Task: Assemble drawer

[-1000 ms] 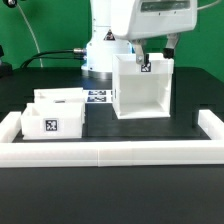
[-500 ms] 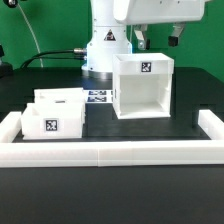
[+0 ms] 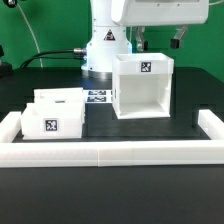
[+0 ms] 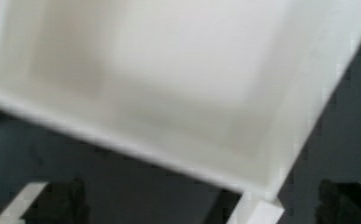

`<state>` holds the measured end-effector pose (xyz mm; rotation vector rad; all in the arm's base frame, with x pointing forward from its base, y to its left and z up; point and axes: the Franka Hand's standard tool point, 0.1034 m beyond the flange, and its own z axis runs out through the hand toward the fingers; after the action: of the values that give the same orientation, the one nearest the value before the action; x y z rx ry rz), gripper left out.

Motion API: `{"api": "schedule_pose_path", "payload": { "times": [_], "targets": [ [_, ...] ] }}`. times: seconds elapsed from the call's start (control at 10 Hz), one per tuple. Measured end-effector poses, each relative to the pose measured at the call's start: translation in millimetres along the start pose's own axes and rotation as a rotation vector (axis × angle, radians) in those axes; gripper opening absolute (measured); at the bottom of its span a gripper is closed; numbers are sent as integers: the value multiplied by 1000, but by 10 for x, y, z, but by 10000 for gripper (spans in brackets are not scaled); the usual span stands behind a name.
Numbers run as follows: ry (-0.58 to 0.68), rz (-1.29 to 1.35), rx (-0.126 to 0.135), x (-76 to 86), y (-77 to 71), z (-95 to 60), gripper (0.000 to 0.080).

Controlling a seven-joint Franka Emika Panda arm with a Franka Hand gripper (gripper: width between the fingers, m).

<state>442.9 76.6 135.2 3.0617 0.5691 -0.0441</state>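
The white boxy drawer housing (image 3: 143, 88) stands upright on the black table at centre right, its open front toward the camera and a square tag on its top rim. Two small white trays (image 3: 52, 114), each tagged, sit one behind the other at the exterior view's left. My gripper (image 3: 158, 41) hangs just above the housing's front top edge, open and empty, with one finger (image 3: 138, 42) on each side. In the wrist view the blurred white housing (image 4: 159, 85) fills most of the picture, and my dark fingers (image 4: 52, 203) show wide apart at the edge.
A long low white border wall (image 3: 110, 152) runs along the front and up both sides. The marker board (image 3: 98, 96) lies flat behind the trays, next to the housing. The robot's white base (image 3: 105, 50) stands at the back.
My gripper has risen from the housing's top front edge to just above it, open. The housing and trays stay put.
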Motion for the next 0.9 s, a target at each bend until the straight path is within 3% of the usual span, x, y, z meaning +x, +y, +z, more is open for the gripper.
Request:
{"api": "schedule_pose_path", "payload": {
  "times": [0.3, 0.5, 0.8, 0.9],
  "targets": [
    [-22, 151, 6, -139, -150, 121, 650],
    [-32, 211, 37, -184, -206, 208, 650],
    [-38, 218, 47, -207, -266, 273, 650],
    [-41, 213, 47, -209, -289, 283, 496]
  ]
}}
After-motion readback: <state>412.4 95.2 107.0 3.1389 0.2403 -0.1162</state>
